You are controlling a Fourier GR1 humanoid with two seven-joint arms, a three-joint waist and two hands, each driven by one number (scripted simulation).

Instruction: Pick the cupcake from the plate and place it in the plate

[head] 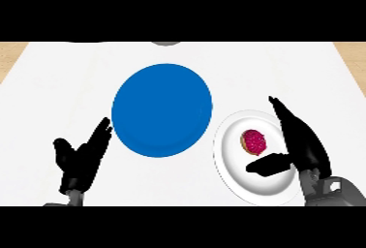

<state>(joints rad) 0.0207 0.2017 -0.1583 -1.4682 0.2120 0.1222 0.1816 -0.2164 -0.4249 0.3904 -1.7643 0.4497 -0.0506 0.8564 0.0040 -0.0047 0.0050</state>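
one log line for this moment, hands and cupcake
right hand: open beside cupcake, not closed | cupcake: on white plate | blue plate: left of it | left hand: open, resting lower-left

Open counter (300, 68) beyond the blue plate (162, 110) and white plate (232, 162); right robot hand (307, 147) open beside cupcake (253, 141).

The worktop (64, 72) is a plain white surface that fills almost the whole view, and its left and right sides slant outward from the far edge toward the near one. Beyond those slanting sides, a tan surface with a faint wood-like tone shows as a small wedge in the upper left corner (8, 51) and another in the upper right. At the far edge a small grey shape (166, 43) is cut off by the view's top, too little showing to tell what it is, and a thin dark streak (93, 42) lies just left of it.
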